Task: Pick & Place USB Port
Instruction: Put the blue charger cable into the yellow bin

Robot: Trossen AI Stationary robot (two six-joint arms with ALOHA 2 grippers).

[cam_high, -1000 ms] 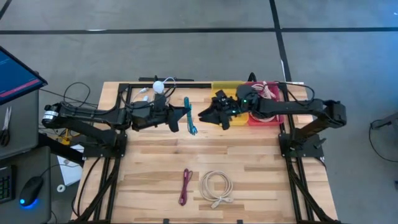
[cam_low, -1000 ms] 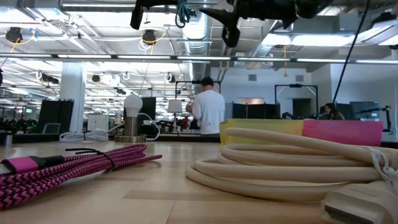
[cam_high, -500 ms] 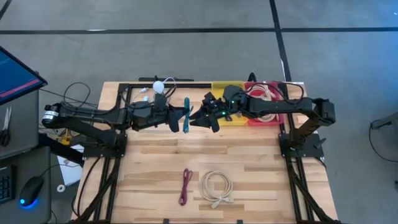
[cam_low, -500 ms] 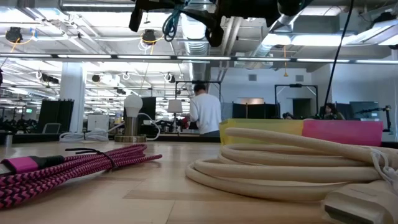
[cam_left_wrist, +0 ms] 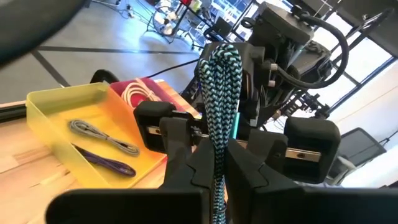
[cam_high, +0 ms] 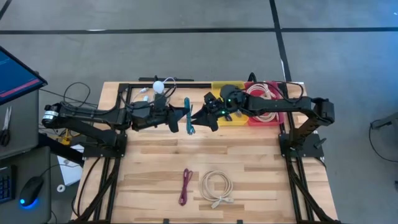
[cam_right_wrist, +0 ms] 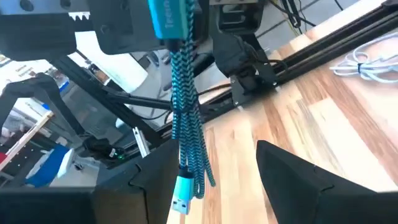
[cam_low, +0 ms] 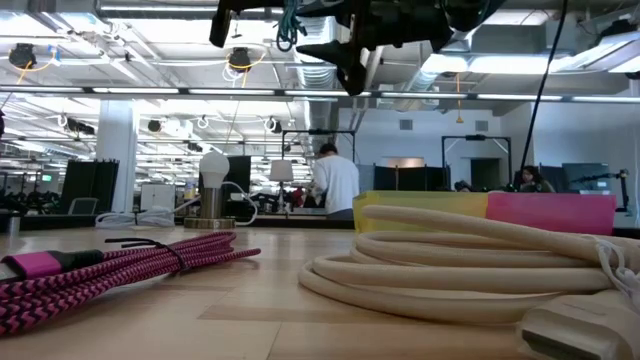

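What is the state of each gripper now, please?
Left gripper: shut on the teal cable, held up in the air.
Right gripper: open, fingers on either side of the teal cable, not yet closed.

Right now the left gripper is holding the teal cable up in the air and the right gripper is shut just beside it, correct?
Not quite. The right gripper is open, not shut: the right wrist view shows its fingers spread either side of the teal cable. The left gripper does hold the cable up.
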